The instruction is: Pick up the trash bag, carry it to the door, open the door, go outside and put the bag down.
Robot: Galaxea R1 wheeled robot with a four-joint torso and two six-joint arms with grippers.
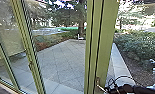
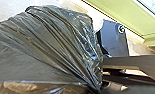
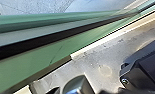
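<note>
Green frame [image 1: 106, 37] edges flank open paving [image 1: 64, 58]; left pincer [image 2: 101, 86] grasping trash bag [image 2: 55, 45]; right pincer [image 1: 105, 89], I can't tell.

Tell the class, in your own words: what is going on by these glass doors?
The robot is at a green-framed door with the dark trash bag, its folds drawn together at the left pincer. The right arm is low beside the frame, close to the metal handle; whether they touch is unclear. The paved yard lies beyond, and the bag has not been put down out there.
</note>
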